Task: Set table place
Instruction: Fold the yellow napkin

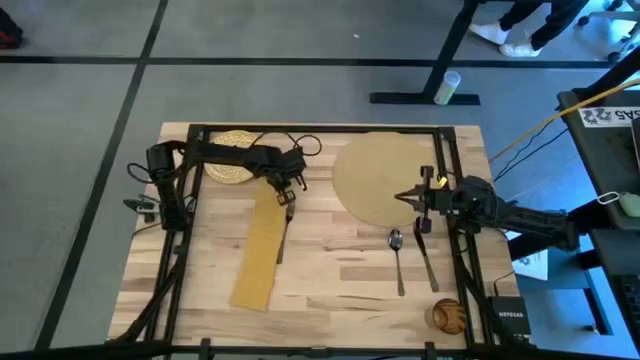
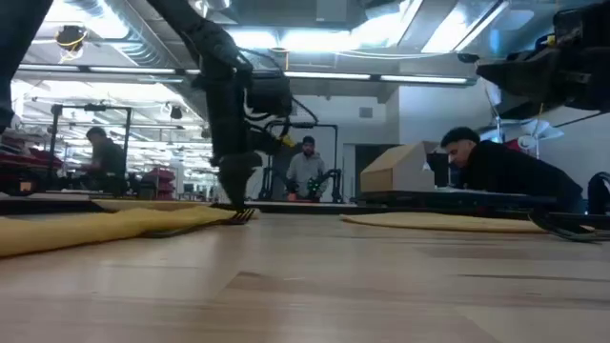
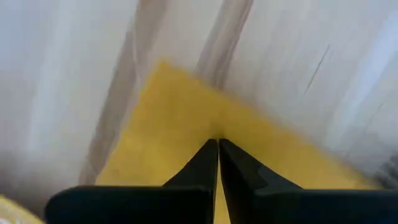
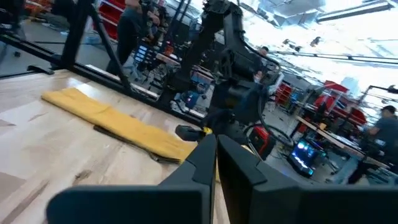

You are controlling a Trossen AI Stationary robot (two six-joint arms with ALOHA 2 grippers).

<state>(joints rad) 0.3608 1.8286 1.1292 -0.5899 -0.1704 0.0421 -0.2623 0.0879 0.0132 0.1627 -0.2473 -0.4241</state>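
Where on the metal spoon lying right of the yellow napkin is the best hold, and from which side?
Grip the metal spoon mid-handle, coming straight down from above. It lies flat on the wooden table, its slim handle running toward the near edge, clear of the darker utensil beside it.

The high view looks straight down on the whole desk (image 1: 330, 265) from well above. The low view sits at desk height, facing level across it into the room. The left wrist view hangs close above the yellow napkin (image 3: 186, 130). The right wrist view faces across the desk; it shares the napkin with the others.
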